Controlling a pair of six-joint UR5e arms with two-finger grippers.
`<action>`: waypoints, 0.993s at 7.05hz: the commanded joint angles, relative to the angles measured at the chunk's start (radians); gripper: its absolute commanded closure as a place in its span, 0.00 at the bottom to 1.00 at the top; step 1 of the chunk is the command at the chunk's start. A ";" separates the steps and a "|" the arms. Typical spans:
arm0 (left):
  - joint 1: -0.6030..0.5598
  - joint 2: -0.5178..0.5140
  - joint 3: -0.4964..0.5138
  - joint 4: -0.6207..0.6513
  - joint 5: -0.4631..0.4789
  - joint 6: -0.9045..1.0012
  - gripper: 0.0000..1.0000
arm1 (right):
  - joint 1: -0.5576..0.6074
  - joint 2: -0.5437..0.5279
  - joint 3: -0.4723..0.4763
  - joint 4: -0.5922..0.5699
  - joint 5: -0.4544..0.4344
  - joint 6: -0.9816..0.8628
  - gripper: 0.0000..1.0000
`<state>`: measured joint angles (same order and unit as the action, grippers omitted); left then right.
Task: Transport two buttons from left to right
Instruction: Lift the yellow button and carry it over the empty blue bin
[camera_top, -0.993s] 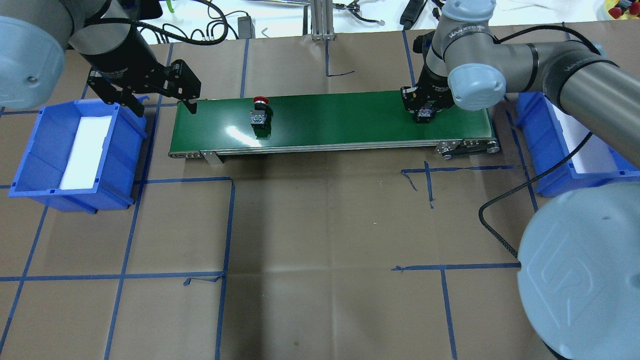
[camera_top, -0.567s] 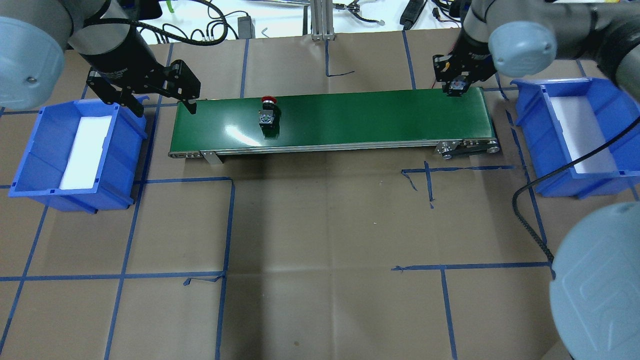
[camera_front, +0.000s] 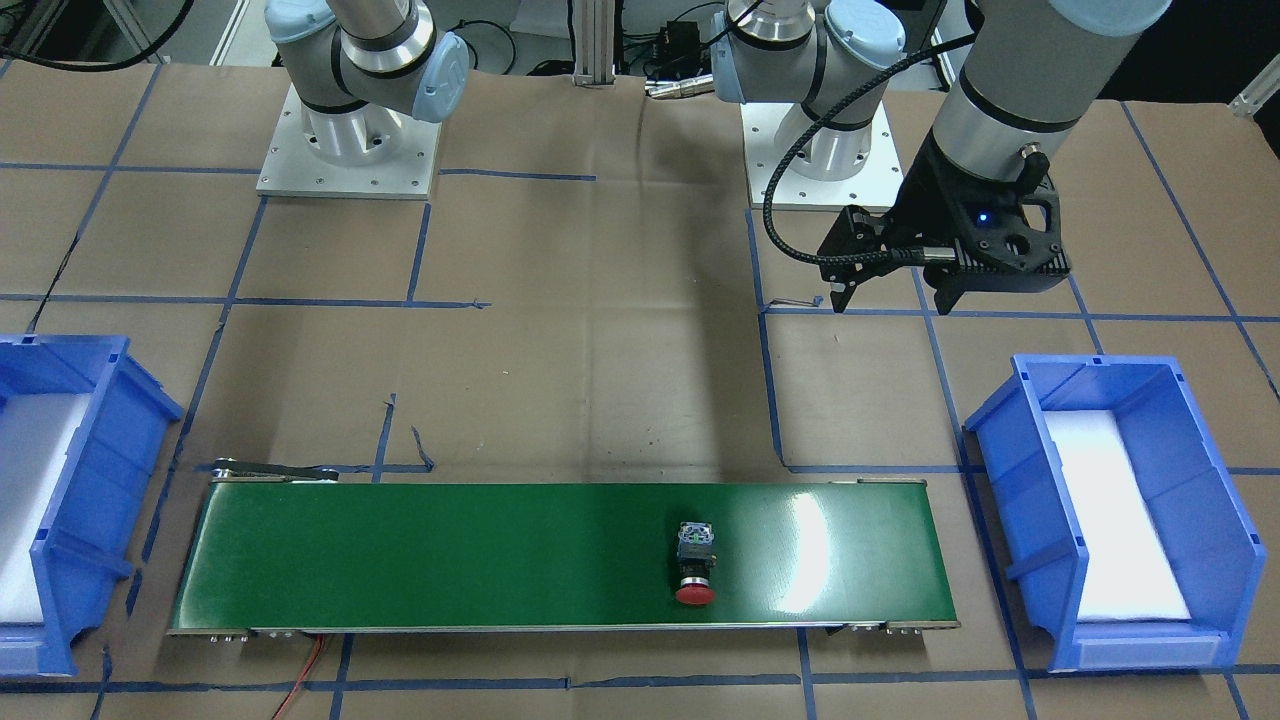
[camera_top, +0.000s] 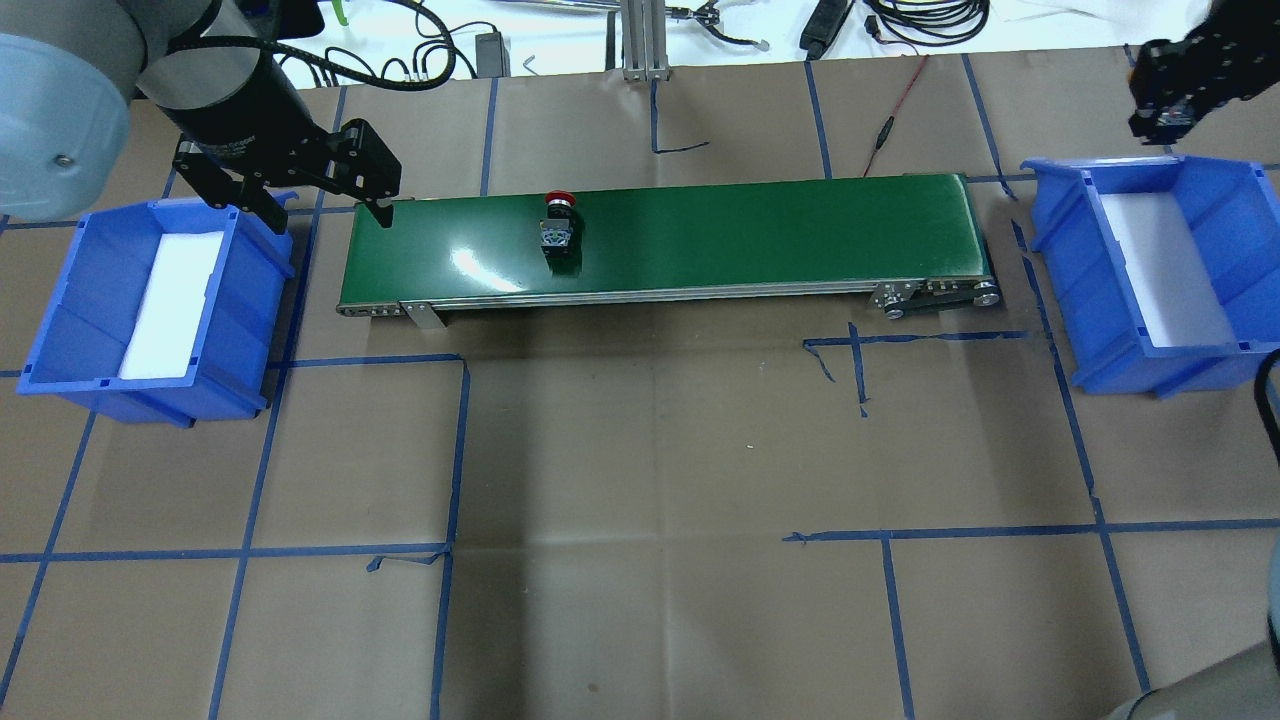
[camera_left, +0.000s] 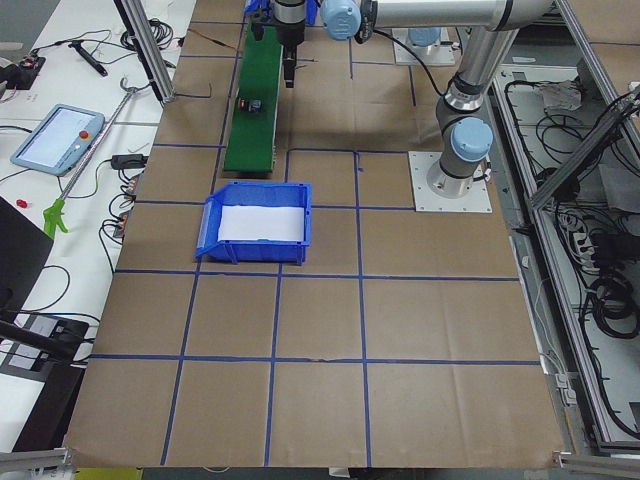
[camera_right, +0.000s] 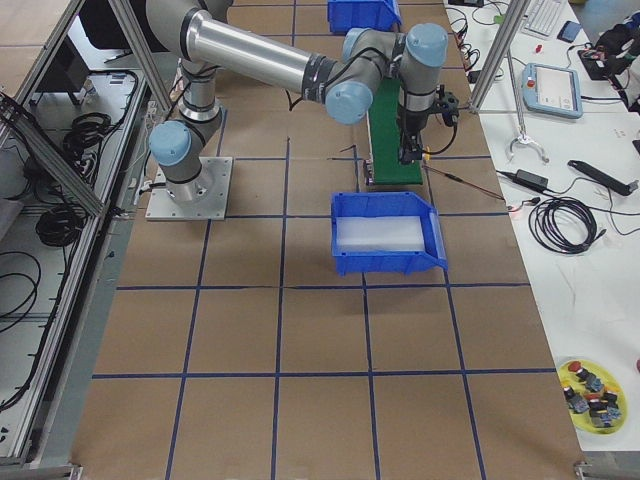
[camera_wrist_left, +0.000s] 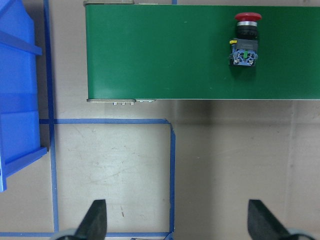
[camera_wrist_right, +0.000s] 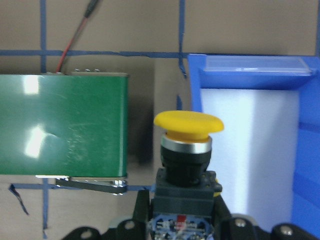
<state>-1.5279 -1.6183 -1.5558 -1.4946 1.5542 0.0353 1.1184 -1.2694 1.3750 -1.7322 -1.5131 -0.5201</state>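
Note:
A red-capped button (camera_top: 557, 228) (camera_front: 695, 566) (camera_wrist_left: 245, 43) lies on the green conveyor belt (camera_top: 760, 240) (camera_front: 430, 555), left of its middle. My left gripper (camera_top: 324, 212) (camera_front: 891, 298) (camera_wrist_left: 177, 222) hangs open and holds nothing, by the belt's left end. My right gripper (camera_top: 1163, 118) (camera_wrist_right: 185, 222) is shut on the yellow-capped button (camera_wrist_right: 188, 145). It holds that button on its side, in the air, beside the right blue bin (camera_top: 1060, 250) (camera_wrist_right: 255, 70), near its far corner and past the belt's right end (camera_wrist_right: 65, 130).
The left blue bin (camera_top: 60, 310) (camera_front: 1010, 480) holds only a white foam pad, as does the right one (camera_front: 90, 470). A red wire (camera_top: 896, 108) and cables lie beyond the belt. A yellow dish of spare buttons (camera_right: 590, 396) sits off the table.
My right gripper lifted the yellow button off the belt's right end and carried it right to the right bin. The red button rode rightward along the belt. The left arm stayed still.

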 joint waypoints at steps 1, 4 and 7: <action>0.000 0.000 0.002 0.001 0.000 0.000 0.00 | -0.136 -0.001 0.120 -0.050 0.042 -0.196 0.97; 0.000 0.000 0.000 0.001 0.001 -0.002 0.00 | -0.169 0.016 0.287 -0.274 0.043 -0.283 0.97; 0.000 0.000 0.000 -0.006 0.001 -0.002 0.00 | -0.199 0.068 0.381 -0.373 0.042 -0.343 0.97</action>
<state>-1.5274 -1.6188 -1.5567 -1.4960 1.5554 0.0342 0.9264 -1.2260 1.7144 -2.0562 -1.4709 -0.8428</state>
